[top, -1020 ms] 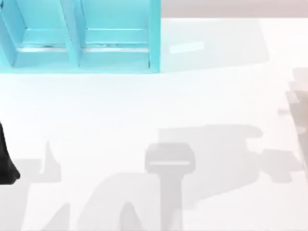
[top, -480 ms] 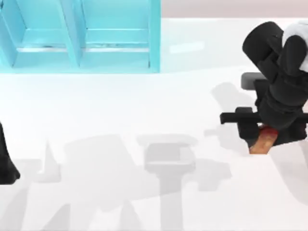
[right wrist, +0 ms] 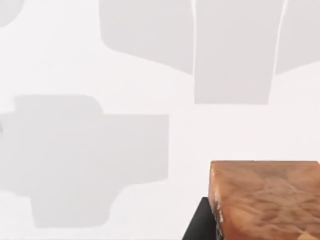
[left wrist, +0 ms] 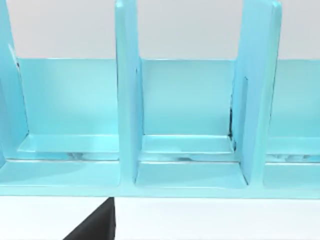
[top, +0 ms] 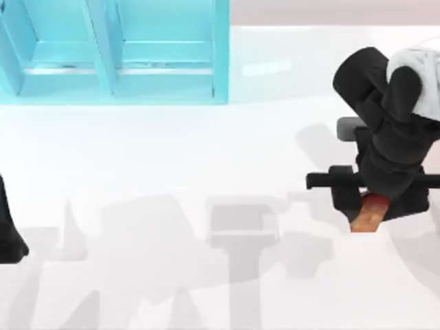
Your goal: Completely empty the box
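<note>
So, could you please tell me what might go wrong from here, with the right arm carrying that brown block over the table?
1. The right gripper holds the brown block by one end, most of it protruding; it may slip and drop onto the white table.
2. Released from this height, it may tumble.
3. The left arm sits parked at the table's left edge, near the turquoise box; any sweep towards it could clash.

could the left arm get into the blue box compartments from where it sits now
Probably yes: the left arm sits at the table's left edge, bare table lies between it and the blue box, and the compartments face its wrist camera unobstructed.
</note>
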Available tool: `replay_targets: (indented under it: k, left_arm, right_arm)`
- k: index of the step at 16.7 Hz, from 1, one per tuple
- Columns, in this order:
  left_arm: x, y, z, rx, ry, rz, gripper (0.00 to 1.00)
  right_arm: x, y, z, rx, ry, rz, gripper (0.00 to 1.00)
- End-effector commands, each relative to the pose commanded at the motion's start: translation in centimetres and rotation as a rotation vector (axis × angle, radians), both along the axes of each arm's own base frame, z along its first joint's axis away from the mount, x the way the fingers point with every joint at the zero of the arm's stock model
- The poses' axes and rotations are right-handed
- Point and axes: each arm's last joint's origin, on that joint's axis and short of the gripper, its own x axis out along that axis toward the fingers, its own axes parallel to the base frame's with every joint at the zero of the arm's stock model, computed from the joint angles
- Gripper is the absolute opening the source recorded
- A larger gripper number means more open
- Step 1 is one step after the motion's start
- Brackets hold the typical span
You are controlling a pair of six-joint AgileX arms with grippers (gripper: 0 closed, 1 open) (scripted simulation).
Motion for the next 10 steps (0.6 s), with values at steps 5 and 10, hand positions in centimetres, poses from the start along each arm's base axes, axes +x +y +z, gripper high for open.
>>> replay_targets:
  k: [5,10]
  left_arm:
    - [0.0,0.0,0.0,0.0,0.0,0.0,1.0]
    - [0.0,0.0,0.0,0.0,0.0,0.0,1.0]
  right_arm:
    - [0.0,0.2,-2.9,-0.001,0.001,0.004,0.0]
    - [-0.1,0.1,-4.6,-0.004,0.003,0.005,0.0]
